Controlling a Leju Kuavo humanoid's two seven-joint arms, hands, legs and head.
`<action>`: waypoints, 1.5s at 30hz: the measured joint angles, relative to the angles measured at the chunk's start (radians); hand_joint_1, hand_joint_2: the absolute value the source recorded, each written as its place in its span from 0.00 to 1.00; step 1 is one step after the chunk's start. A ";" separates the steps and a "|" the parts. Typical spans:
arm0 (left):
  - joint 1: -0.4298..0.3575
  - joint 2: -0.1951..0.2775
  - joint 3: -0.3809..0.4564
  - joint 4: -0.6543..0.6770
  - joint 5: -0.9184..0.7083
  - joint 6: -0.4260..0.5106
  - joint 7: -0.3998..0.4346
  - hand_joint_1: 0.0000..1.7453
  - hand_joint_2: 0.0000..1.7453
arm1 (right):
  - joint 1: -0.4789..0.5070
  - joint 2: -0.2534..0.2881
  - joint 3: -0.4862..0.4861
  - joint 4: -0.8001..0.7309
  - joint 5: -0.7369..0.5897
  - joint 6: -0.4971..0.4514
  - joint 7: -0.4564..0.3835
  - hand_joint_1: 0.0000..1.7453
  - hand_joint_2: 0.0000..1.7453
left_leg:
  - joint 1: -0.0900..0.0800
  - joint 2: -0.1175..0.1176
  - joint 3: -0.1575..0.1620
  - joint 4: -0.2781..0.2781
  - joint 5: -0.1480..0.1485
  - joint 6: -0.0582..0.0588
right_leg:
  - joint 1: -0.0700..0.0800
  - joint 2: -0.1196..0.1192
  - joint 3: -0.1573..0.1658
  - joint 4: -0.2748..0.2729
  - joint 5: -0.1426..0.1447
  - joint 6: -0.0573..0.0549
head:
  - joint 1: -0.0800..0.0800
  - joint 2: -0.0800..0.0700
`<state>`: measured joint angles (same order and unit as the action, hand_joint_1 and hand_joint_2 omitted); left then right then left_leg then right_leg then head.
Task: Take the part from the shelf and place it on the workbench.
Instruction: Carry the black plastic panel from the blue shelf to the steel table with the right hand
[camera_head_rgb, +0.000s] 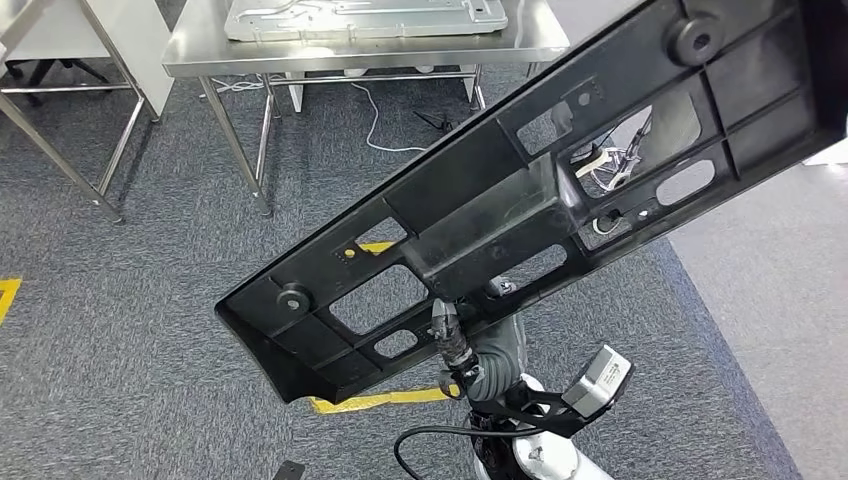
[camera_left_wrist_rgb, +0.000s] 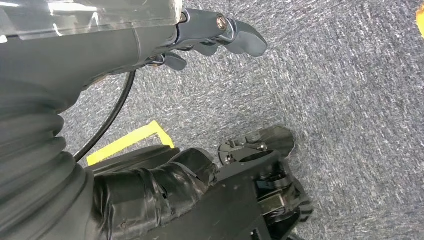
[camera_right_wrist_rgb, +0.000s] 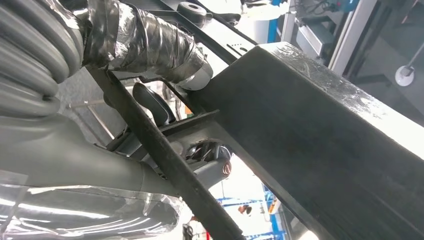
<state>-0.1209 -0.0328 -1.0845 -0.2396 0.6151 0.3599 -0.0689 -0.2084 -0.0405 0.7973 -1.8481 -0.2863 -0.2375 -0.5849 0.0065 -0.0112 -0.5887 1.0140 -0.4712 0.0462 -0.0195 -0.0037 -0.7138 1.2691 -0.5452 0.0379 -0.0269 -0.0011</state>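
- Long black moulded plastic part (camera_head_rgb: 520, 215): held tilted above grey carpet (camera_head_rgb: 130, 300), near steel workbench (camera_head_rgb: 360, 45).
- Right hand (camera_right_wrist_rgb: 165, 107): grips the part's rib.
- Left hand (camera_left_wrist_rgb: 215, 37): empty, fingers loosely curled, apart.

I see grey carpet (camera_head_rgb: 130, 300) with yellow tape marks (camera_head_rgb: 375, 400), a steel table (camera_head_rgb: 200, 55) ahead (a white cable (camera_head_rgb: 375, 115) trails beneath).

Matt black plastic part (camera_head_rgb: 480, 215); shiny steel workbench (camera_head_rgb: 360, 45); rough grey carpet (camera_head_rgb: 120, 300).
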 joint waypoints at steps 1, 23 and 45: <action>0.001 0.000 0.000 0.000 0.000 0.000 0.000 0.00 1.00 | 0.002 0.000 0.000 0.001 -0.001 0.002 -0.004 1.00 1.00 | 0.000 -0.003 0.006 0.001 -0.005 -0.002 | 0.000 0.000 0.021 -0.057 0.043 -0.003 | 0.000 0.000; 0.003 0.006 -0.001 0.000 0.011 -0.007 0.000 0.00 1.00 | 0.000 0.001 0.000 0.025 -0.004 0.020 -0.014 1.00 1.00 | -0.007 0.005 -0.031 0.003 0.022 -0.023 | 0.003 -0.011 0.184 -0.242 0.040 -0.015 | -0.006 0.000; 0.008 0.008 -0.001 0.000 0.015 -0.011 -0.004 0.00 1.00 | 0.006 0.003 0.000 0.031 -0.011 0.033 -0.015 1.00 1.00 | 0.003 0.003 -0.123 0.288 -0.142 -0.056 | 0.000 0.001 0.141 -0.237 0.062 -0.053 | 0.006 0.000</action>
<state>-0.1128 -0.0252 -1.0853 -0.2396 0.6298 0.3487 -0.0725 -0.2022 -0.0378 0.7969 -1.8173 -0.2975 -0.2048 -0.5997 0.0097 -0.0082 -0.7117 1.3016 -0.6137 -0.0101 -0.0193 -0.0024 -0.5728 1.0325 -0.4831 -0.0151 -0.0206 -0.0011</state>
